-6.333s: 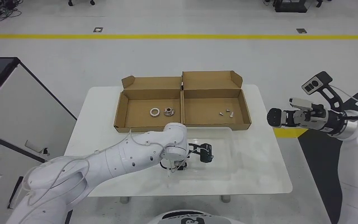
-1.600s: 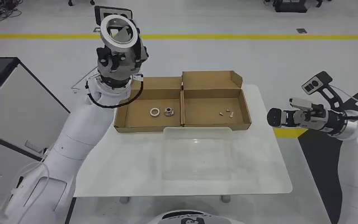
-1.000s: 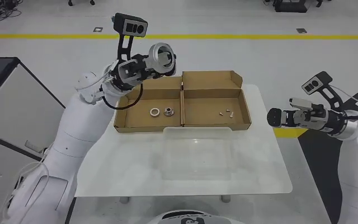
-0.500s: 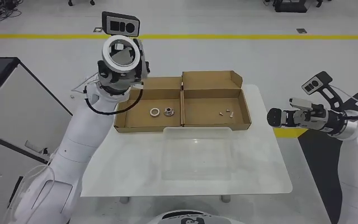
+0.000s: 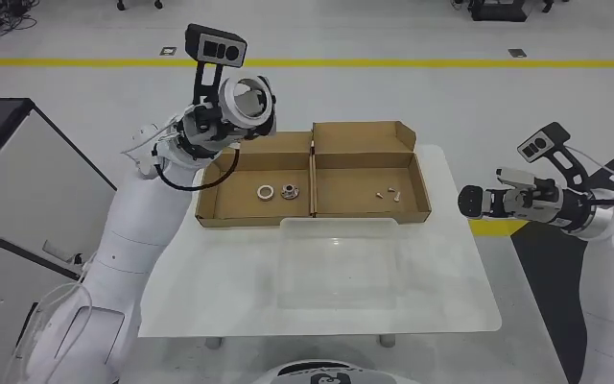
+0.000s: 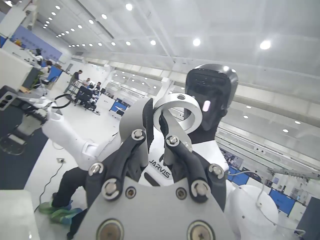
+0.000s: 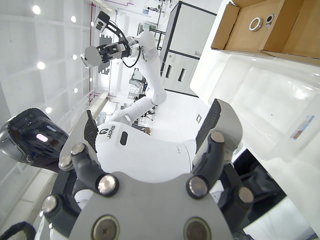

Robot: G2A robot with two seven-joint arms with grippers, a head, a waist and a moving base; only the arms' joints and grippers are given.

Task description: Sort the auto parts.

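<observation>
My left gripper (image 6: 156, 116) is shut on the rim of a silver metal ring (image 6: 193, 122) and holds it high in the air, above the back left corner of the table. From above, that ring (image 5: 247, 101) hangs over the rear edge of the left cardboard box (image 5: 230, 206). On this box's floor lie a smaller ring (image 5: 263, 192) and a round metal part (image 5: 289, 191). The right cardboard box (image 5: 355, 197) holds a few small pale parts (image 5: 391, 191). Off the table's right edge, my right gripper (image 7: 155, 123) is open with nothing in it.
A clear plastic bin (image 5: 336, 264) sits on the white table (image 5: 192, 288) in front of both boxes. A dark-framed cabinet (image 5: 29, 192) stands to the left of the table.
6.3 s ago the left gripper was low at the clear bin; it has since risen with the ring. Over the last half second the wrist turned and the ring swung right. The right arm is unmoved.
</observation>
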